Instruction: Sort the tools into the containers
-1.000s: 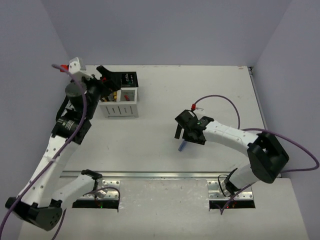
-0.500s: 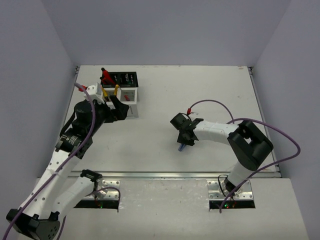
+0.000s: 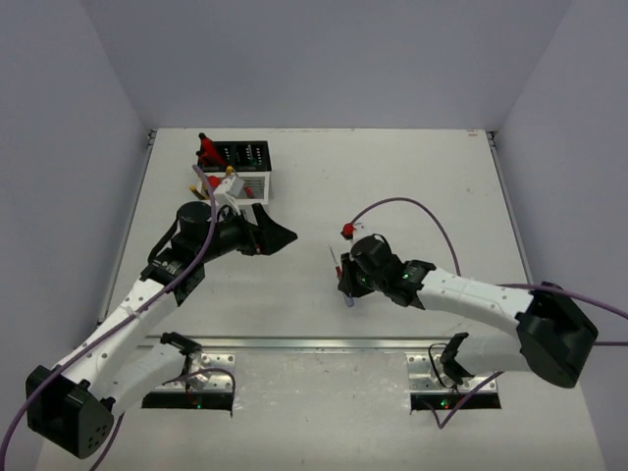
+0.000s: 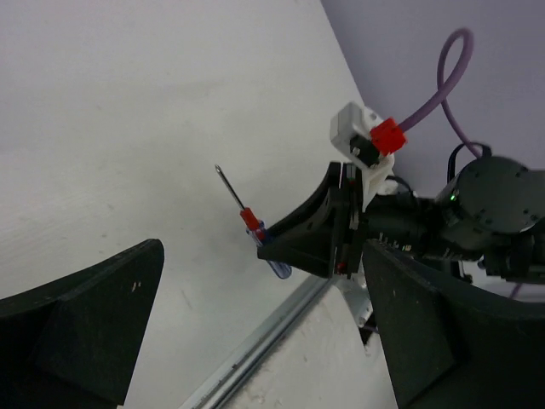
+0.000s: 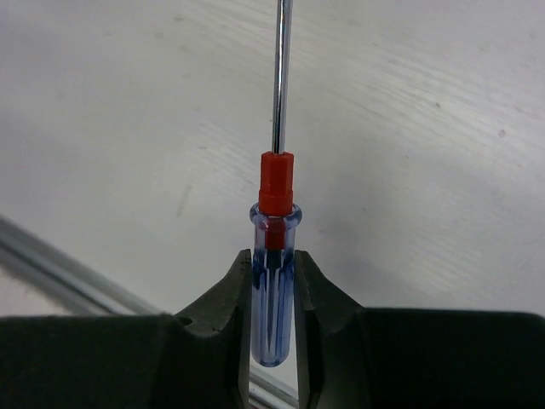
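Right end effector (image 3: pixel 346 287): clamped on the screwdriver (image 3: pixel 349 301), low over the middle of the tabletop (image 3: pixel 412 177), right of centre.
Grip point: in the right wrist view the two fingers (image 5: pixel 234 294) press the clear blue handle from either side. The butt of the handle sticks out on one side of them, and the handle's flared front end on the other.
Screwdriver (image 5: pixel 275 183): the red collar and bare steel shaft stick out to the side of the right end effector's fingers, crosswise to them.
Tilt: from the left wrist view the screwdriver (image 4: pixel 264 247) slants, with the tip high and to the left and the blue handle low at the right end effector (image 4: pixel 328 234). I cannot tell whether the butt touches the tabletop.
Left end effector (image 3: pixel 283 235): jaws wide apart and holding nothing. It sits left of the screwdriver and well apart from it, facing toward it.
Left fingers (image 4: pixel 81 328): dark pads frame the lower corners of the left wrist view, with the screwdriver seen between them in the distance.
Black bin (image 3: pixel 247 154): at the far left of the tabletop, well apart from the screwdriver.
White bin (image 3: pixel 253 186): touching the black bin on its near side, partly behind the left arm.
Cutters (image 3: pixel 207 147): red handles stand up at the black bin's left end. I cannot tell which compartment they are in.
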Robot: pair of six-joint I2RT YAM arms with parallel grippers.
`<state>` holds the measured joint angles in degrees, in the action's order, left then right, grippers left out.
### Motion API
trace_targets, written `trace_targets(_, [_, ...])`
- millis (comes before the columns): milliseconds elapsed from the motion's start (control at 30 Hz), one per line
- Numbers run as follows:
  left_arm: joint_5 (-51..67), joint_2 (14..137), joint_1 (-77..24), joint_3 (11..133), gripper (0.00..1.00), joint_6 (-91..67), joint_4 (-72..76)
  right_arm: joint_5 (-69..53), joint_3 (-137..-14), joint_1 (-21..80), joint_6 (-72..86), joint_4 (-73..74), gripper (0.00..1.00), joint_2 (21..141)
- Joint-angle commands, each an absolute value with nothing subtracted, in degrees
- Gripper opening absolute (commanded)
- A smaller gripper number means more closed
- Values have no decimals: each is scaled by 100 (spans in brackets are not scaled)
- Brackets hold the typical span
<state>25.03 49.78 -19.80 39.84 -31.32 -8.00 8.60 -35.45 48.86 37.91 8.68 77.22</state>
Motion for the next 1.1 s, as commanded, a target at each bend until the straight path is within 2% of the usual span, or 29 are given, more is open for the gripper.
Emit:
trace_targets(0, [2894, 5089, -2646, 3946, 100, -3638, 480, -341, -3488, 4887, 2676, 63, 0, 6602])
trace_targets(200, [3191, 5413, -3019, 3713, 97, -4092, 1460, -1261, -3695, 4896, 2434, 141, 0, 5750])
trace_targets(400, [3173, 5747, -3433, 3779, 77, -4234, 1888, -1377, -3992, 4896, 2376, 319, 0, 5508])
trace_targets(533, [3077, 5766, -3490, 3761, 70, -4211, 1804, -1364, -4108, 4896, 2382, 343, 0, 5459])
trace_targets(633, [3135, 5782, -3549, 3734, 29, -4276, 1904, -1417, -4291, 4896, 2382, 326, 0, 5533])
trace_targets(700, [3149, 5789, -3545, 3803, 8, -4289, 1872, -1342, -4348, 4896, 2385, 316, 0, 5587])
trace_targets(733, [3079, 5782, -3545, 3857, 1, -4276, 1784, -1329, -4363, 4896, 2379, 316, 0, 5615])
trace_targets(800, [2864, 5757, -3551, 3973, 0, -4218, 1564, -1300, -4359, 4896, 2364, 307, 2, 5651])
trace_targets(867, [2666, 5731, -3551, 4085, 0, -4132, 1382, -1223, -4316, 4896, 2373, 281, 10, 5643])
trace_targets(900, [2469, 5738, -3551, 4234, 0, -4053, 1116, -1059, -4292, 4896, 2396, 289, 27, 5635])
trace_targets(967, [2108, 5757, -3551, 4358, 0, -3887, 873, -963, -4254, 4896, 2400, 308, 34, 5581])
trace_targets(1000, [1904, 5774, -3551, 4445, 0, -3788, 713, -909, -4241, 4896, 2389, 321, 43, 5561])
trace_targets(1033, [1620, 5796, -3551, 4504, 0, -3702, 604, -834, -4230, 4896, 2383, 353, 57, 5534])
trace_targets(1067, [1557, 5814, -3551, 4544, 0, -3629, 513, -730, -4228, 4896, 2382, 414, 75, 5515])
